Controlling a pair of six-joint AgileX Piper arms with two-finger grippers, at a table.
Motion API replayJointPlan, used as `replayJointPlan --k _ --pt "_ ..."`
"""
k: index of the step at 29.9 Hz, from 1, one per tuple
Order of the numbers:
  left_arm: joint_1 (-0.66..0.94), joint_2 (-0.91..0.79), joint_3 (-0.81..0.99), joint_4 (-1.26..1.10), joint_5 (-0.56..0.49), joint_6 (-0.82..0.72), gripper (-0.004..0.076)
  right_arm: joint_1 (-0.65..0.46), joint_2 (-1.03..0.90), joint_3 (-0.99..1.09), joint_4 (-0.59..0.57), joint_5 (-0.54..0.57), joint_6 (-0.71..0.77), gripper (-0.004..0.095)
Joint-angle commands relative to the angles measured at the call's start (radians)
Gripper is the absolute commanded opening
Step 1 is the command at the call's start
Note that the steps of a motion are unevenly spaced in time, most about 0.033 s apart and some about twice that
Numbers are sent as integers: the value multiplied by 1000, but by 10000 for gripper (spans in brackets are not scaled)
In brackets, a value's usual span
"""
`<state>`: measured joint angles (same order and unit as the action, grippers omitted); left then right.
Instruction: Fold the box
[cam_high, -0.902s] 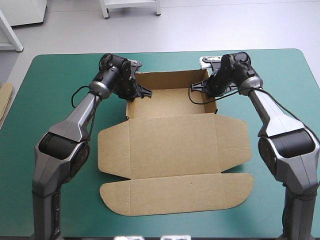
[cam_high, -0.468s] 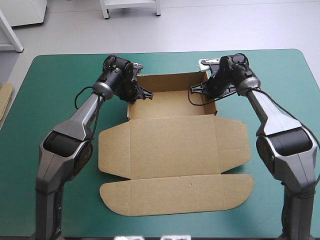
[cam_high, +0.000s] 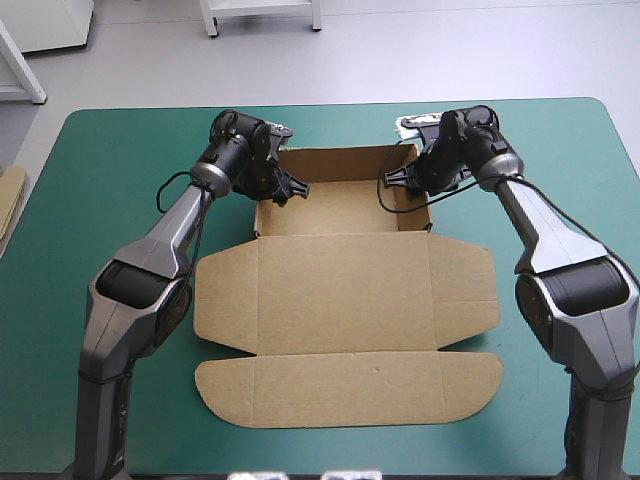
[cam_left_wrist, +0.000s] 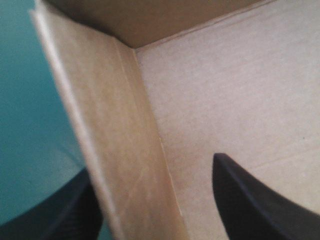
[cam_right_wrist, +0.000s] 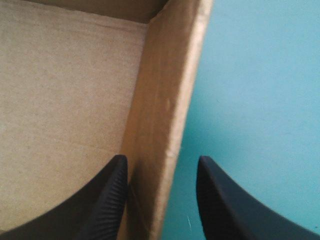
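- The bench (cam_high: 120, 330) has a teal-green cover. The brown box (cam_high: 345, 290) lies at its middle, reaching from near the far edge toward the near one.
- The far part of the box is an open tray (cam_high: 340, 210) with its walls raised. The lid (cam_high: 350, 385) lies flat on the cover toward the near edge.
- The left hand (cam_high: 287, 190) is at the tray's left wall (cam_left_wrist: 115, 140), near the far left corner. Its black fingers stand apart astride the wall. One (cam_left_wrist: 250, 205) is inside over the tray floor, clear of the wall, and the other (cam_left_wrist: 70, 215) is outside, close against it.
- The right hand (cam_high: 395, 180) is at the right wall (cam_right_wrist: 160, 100), fingers apart too. The inner one (cam_right_wrist: 107, 200) is just beside the wall. The outer one (cam_right_wrist: 220, 200) is over the cover, with a gap between it and the wall.
- A pale edge of more board (cam_high: 8, 205) shows beyond the bench's left edge.
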<state>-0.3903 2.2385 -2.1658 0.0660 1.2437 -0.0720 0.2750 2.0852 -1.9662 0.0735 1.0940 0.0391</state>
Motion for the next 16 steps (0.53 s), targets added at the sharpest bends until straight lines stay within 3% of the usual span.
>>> replayJointPlan --k 1,16 --pt "-1 -82 -47 -23 48 7 539 2 -100 -29 -17 -22 -3 487" --pt "-1 -429 -43 -21 49 61 528 2 -236 -29 -12 57 -23 486"
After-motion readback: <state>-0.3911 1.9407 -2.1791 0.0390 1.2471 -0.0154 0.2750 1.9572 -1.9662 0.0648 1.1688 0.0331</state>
